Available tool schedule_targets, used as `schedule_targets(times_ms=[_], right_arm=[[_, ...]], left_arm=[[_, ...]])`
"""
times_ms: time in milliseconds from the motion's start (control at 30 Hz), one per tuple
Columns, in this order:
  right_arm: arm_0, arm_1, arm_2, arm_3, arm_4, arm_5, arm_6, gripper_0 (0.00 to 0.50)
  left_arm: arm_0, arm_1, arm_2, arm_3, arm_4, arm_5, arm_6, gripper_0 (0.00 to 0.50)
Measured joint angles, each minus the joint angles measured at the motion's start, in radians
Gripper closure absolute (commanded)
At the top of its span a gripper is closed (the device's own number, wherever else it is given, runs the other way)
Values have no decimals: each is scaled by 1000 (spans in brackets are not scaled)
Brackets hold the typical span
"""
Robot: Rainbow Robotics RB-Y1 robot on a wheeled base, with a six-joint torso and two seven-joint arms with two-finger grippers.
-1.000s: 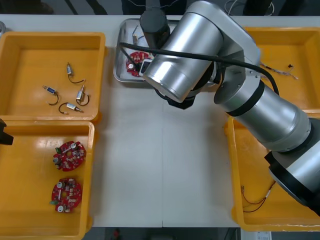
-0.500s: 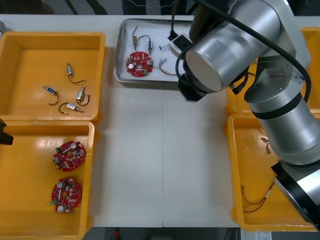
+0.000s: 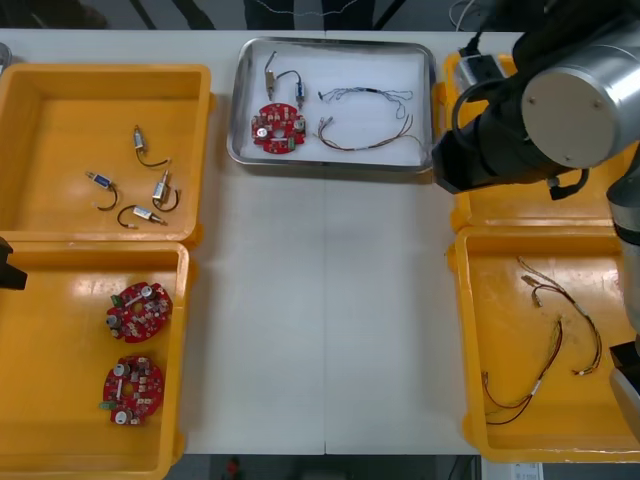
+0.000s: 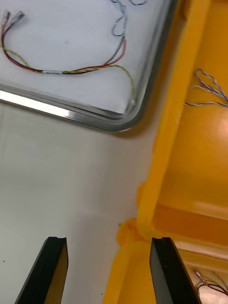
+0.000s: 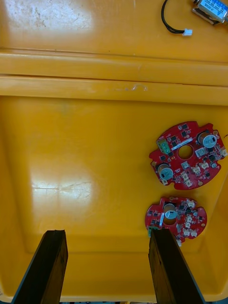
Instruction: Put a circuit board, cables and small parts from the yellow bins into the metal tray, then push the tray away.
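My right gripper (image 4: 109,273), fingers spread wide and empty, has withdrawn from above the metal tray (image 3: 240,150) to just right of its near corner, over the rim shared by two yellow bins (image 4: 190,142). Inside the tray lie a circuit board (image 3: 278,127), cables (image 3: 365,140) and small metal parts (image 3: 270,72), so I judge loading complete and the push outstanding. My left gripper (image 5: 107,268) hangs open, well left of the tray.

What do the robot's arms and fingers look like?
The right arm is made of fat, shiny silver tubes with round ends, with black parts between them, and a black cable loops off it. The right gripper and the left gripper each have two flat black fingers with squared-off tips, standing apart.
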Motion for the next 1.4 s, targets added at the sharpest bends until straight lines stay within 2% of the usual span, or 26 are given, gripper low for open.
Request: schedule_targets(times_ms=[167, 667, 967, 1400], right_arm=[[87, -45, -83, -59, -28, 0, 0, 0], [326, -151, -388, -130, -213, 0, 0, 0], [432, -201, -441, -142, -238, 0, 0, 0], [530, -204, -469, -170, -271, 0, 0, 0]], left_arm=[[0, 0, 0, 0, 0, 0, 0, 0], [0, 0, 0, 0, 0, 0, 0, 0], [0, 0, 0, -1, 0, 0, 0, 0], [0, 0, 0, -1, 0, -1, 0, 0]])
